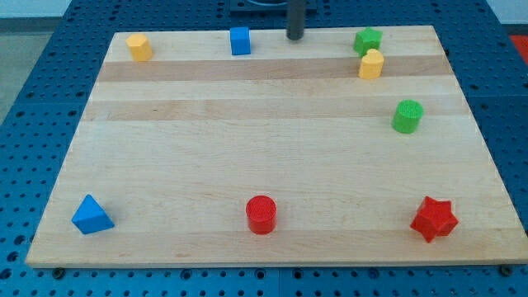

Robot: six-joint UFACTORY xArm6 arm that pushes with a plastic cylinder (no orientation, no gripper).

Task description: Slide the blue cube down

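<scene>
The blue cube [240,40] sits near the view's top edge of the wooden board [247,140], left of centre. My tip [294,37] is at the view's top, to the right of the blue cube and apart from it by a clear gap. It touches no block.
A yellow block [139,47] at top left. A green star [368,40], a yellow block [371,63] and a green cylinder [407,116] at right. A blue pyramid [91,215], red cylinder [261,214] and red star [434,219] along the bottom.
</scene>
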